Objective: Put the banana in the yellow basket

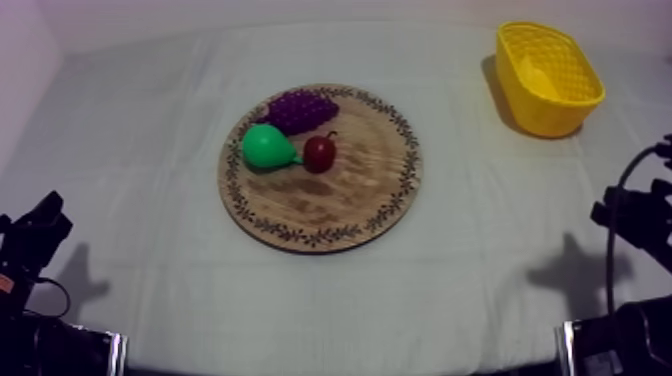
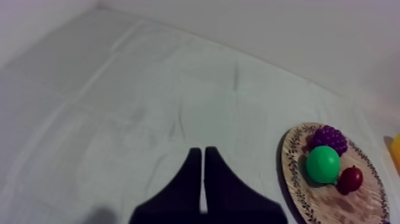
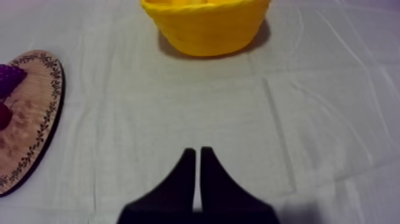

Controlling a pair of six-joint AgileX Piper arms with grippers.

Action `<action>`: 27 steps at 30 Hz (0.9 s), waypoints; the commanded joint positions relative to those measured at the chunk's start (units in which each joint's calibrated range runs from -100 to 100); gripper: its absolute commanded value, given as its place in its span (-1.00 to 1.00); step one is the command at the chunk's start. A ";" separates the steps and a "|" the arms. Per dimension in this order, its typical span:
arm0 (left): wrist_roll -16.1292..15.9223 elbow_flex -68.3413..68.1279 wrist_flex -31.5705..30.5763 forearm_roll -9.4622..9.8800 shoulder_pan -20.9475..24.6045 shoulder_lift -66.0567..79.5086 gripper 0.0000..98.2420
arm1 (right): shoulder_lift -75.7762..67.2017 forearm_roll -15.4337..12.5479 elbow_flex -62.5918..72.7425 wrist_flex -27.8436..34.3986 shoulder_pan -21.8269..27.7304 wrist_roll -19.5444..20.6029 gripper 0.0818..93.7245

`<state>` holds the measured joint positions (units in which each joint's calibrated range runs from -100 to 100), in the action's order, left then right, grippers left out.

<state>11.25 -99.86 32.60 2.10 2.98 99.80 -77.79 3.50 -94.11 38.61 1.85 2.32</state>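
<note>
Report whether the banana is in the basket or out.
In: the banana lies inside the yellow basket; the wooden board holds grapes, pear and small red fruit.

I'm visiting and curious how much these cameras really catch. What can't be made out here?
1. Top view: a pale yellow shape inside the yellow basket blends with its walls; whether it is the banana is unclear.
2. Right wrist view: the basket's near wall hides its inside.
3. Right wrist view: the picture's edge cuts off the wooden board and the grapes on it.
</note>
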 commanded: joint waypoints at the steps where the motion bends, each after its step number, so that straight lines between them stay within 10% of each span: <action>1: 0.00 -0.03 -0.02 -0.02 0.03 0.03 -1.00 | -8.39 0.38 -2.09 0.36 -0.27 0.31 -0.99; 27: -0.02 -0.03 -0.02 -0.02 0.03 0.03 -1.00 | -17.96 -4.50 -5.55 -0.36 2.20 -12.65 -0.99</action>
<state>11.25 -99.86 32.60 2.10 2.98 99.80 -95.70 -0.95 -99.64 38.36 4.03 -10.31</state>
